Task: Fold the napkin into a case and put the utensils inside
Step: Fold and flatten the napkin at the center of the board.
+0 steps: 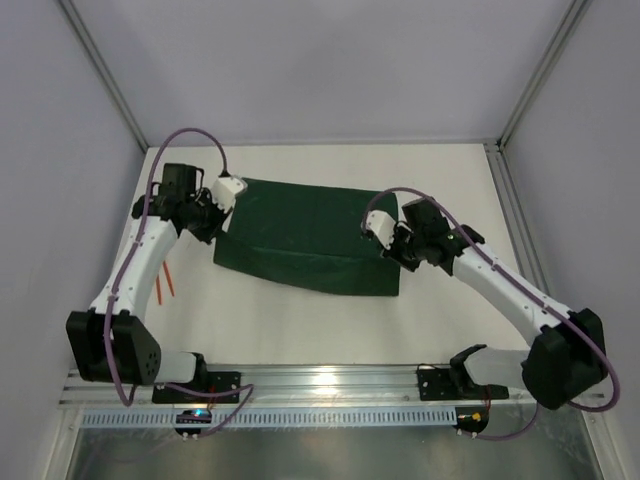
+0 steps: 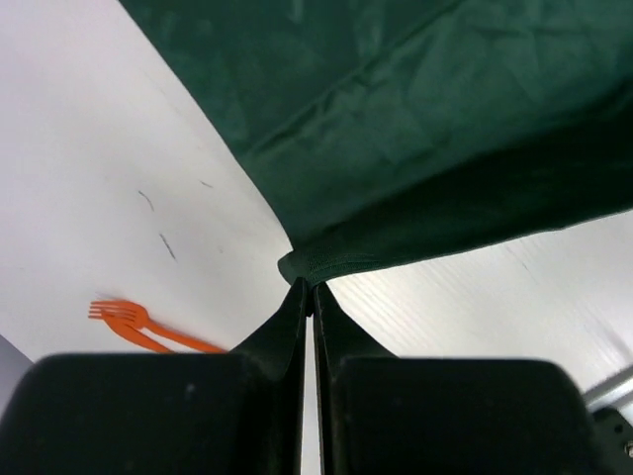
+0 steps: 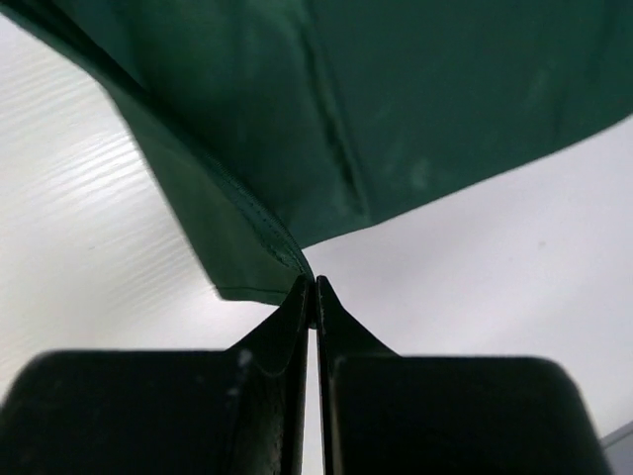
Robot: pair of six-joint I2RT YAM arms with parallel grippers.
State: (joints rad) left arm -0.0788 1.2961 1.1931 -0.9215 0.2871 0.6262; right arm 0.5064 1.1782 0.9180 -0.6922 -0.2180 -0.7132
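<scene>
Dark green napkin (image 1: 300,235), mid-bench (image 1: 300,325) toward the far edge: early fold only, no case yet, left gripper (image 2: 309,287) and right gripper (image 3: 313,287) each clenched on a corner; orange utensils (image 1: 165,283) near left edge, not yet inserted.

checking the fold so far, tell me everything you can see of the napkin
The napkin is dark green matte cloth, lightly creased, forming a wide oblong across the white table. It looks doubled over, with two layers showing at its right end. The left tool pinches its near left corner and the right tool pinches its right end, both shut on it and holding those parts up.
</scene>
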